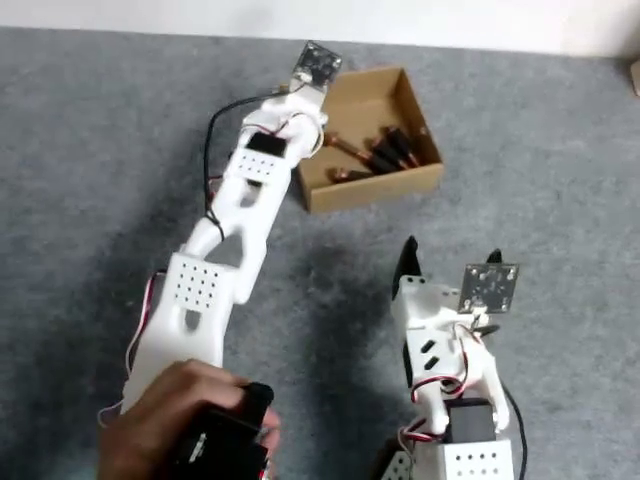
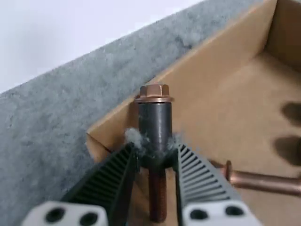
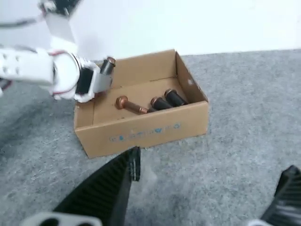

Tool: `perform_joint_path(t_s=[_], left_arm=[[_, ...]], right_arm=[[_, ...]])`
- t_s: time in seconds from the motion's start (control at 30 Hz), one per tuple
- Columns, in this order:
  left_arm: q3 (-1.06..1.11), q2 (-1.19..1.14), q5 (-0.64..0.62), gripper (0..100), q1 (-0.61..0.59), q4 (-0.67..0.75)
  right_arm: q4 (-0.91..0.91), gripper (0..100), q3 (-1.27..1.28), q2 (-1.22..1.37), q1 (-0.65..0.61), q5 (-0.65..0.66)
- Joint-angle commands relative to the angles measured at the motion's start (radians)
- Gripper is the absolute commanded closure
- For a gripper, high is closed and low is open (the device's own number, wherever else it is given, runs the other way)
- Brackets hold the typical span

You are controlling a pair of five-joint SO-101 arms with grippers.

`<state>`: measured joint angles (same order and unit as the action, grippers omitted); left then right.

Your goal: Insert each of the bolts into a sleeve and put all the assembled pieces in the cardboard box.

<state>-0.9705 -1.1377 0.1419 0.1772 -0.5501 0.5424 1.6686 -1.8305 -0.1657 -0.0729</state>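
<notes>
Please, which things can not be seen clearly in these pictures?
1. High view: the wrist covers the left gripper and its sleeved bolt.
2. Left wrist view: dark pieces are blurred and cut off by the edge.
3. Right wrist view: the cardboard box front wall hides part of its floor.

High camera looks down at a slant — all three views share the cardboard box (image 1: 375,187), left wrist's nearest.

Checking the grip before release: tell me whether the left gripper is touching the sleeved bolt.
Touching. In the left wrist view the left gripper clamps the sleeved bolt by its dark sleeve.
</notes>
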Motion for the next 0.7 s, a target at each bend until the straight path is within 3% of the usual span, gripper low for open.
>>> perform_joint_path(t_s=[0.0, 0.1, 0.23, 0.3, 0.43, 0.57, 0.67], left_arm=[[-0.137, -0.022, 0.005, 100, -0.012, 0.028], [-0.196, -0.041, 0.005, 96, -0.01, -0.058], [-0.219, -0.042, 0.003, 72, -0.013, -0.187], [-0.223, -0.038, 0.005, 65, -0.013, -0.241], [-0.24, -0.031, 0.006, 70, -0.033, -0.258], [-0.387, -0.019, 0.006, 79, -0.088, -0.299], [-0.579, 0.015, 0.006, 83, -0.13, -0.431]], right_arm=[[-0.035, 59.2, 0.094, -0.005, -0.007, 0.011], [-0.035, 59.2, 0.094, -0.005, -0.007, 0.011], [-0.035, 59.2, 0.094, -0.005, -0.007, 0.011], [-0.035, 59.2, 0.094, -0.005, -0.007, 0.011], [-0.036, 59.2, 0.094, -0.005, -0.007, 0.011], [-0.036, 59.2, 0.094, -0.005, -0.007, 0.011], [-0.036, 59.2, 0.094, -0.005, -0.007, 0.011]])
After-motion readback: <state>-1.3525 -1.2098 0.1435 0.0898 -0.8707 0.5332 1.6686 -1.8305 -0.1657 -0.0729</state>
